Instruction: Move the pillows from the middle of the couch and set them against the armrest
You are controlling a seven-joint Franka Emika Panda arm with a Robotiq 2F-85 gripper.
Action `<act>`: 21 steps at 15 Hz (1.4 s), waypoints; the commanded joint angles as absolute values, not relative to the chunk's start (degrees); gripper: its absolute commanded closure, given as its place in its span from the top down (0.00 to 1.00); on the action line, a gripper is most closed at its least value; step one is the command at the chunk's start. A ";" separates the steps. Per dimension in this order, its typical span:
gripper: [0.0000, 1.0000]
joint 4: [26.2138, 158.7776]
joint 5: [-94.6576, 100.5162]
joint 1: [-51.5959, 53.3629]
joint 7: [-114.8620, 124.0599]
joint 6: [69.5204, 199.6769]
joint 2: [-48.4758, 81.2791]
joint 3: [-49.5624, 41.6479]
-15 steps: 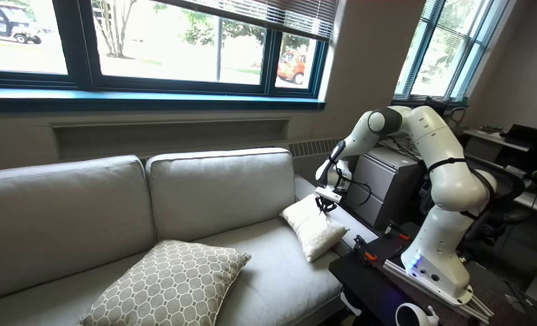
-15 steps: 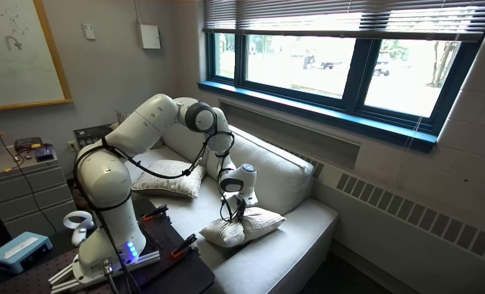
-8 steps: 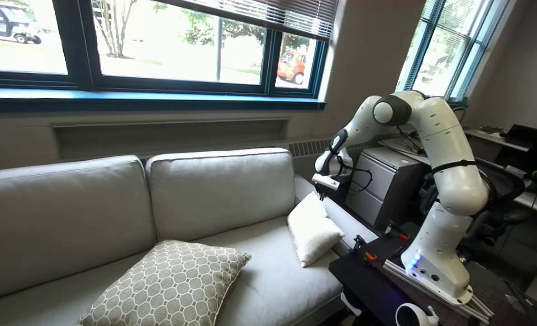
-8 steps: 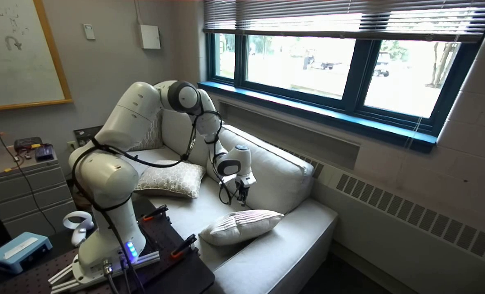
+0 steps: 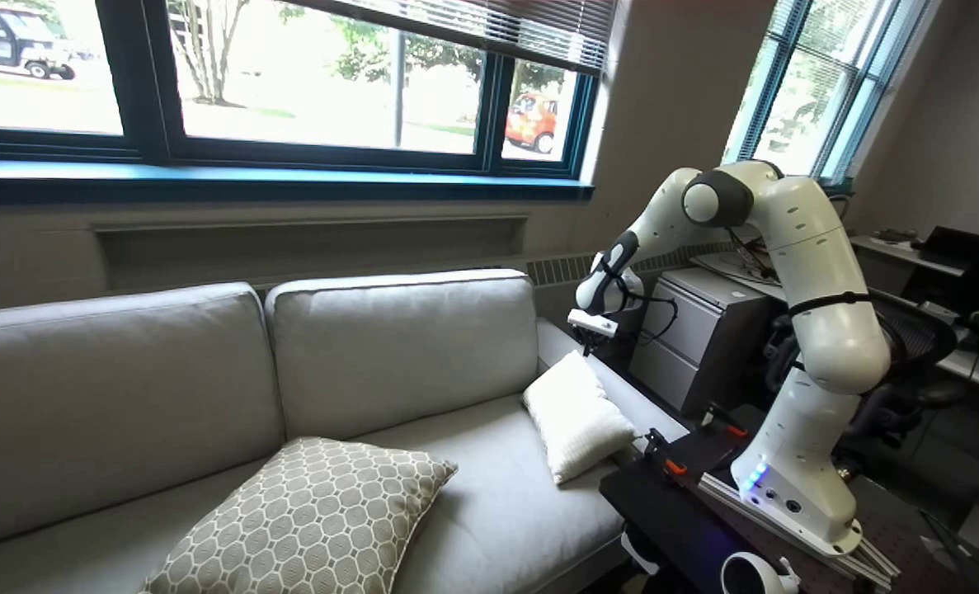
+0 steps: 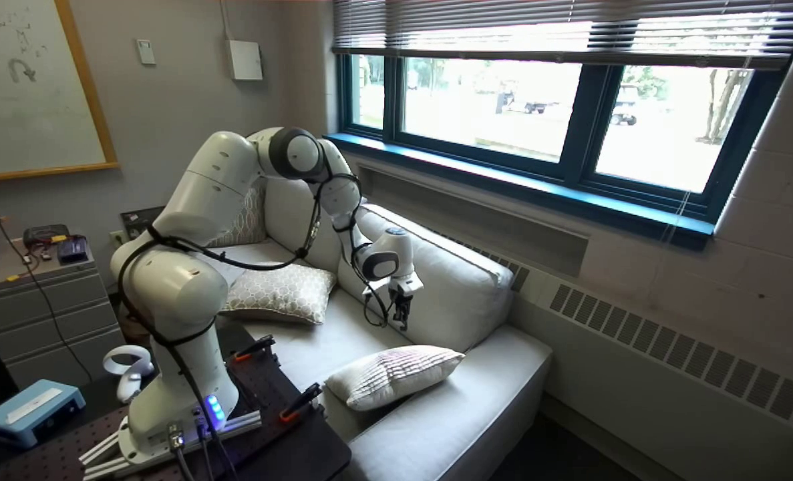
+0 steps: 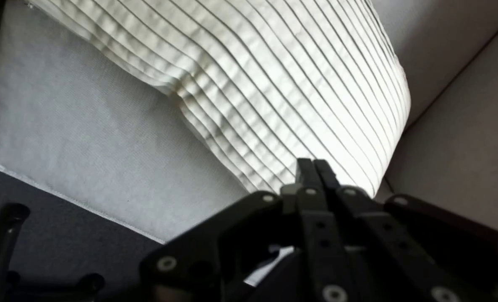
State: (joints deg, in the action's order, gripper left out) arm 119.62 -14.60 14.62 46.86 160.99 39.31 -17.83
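- The arm is bent into a high arch in an exterior view: up from its base at lower right, over at the elbow right of centre, then slanting down and left to the wrist.
- In an exterior view the same arch climbs from the base at lower left, turns over left of centre and drops rightward to the wrist, mid-frame (a black cable loops along it).
- The gripper points down below the wrist, its 2 jaws pressed together; in the wrist view their tips overlap the white pillow, while in an exterior view a gap shows between tips and white pillow.
- The white pillow rests tilted on the couch beside the armrest, overlapping the armrest's top in the wrist view (whether they touch there, I cannot tell).
- The lattice pillow lies toward the lower left in an exterior view, cut by the bottom edge, well apart from the white pillow.
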 commanded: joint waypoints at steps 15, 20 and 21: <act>1.00 96.73 -23.59 -4.64 7.87 136.27 54.30 13.50; 1.00 88.60 -23.66 -5.86 10.77 122.53 66.27 7.08; 1.00 87.60 -23.84 -6.53 11.09 121.08 68.67 6.01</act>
State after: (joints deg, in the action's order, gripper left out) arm 93.97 -22.81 -4.97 9.99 126.46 60.66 8.42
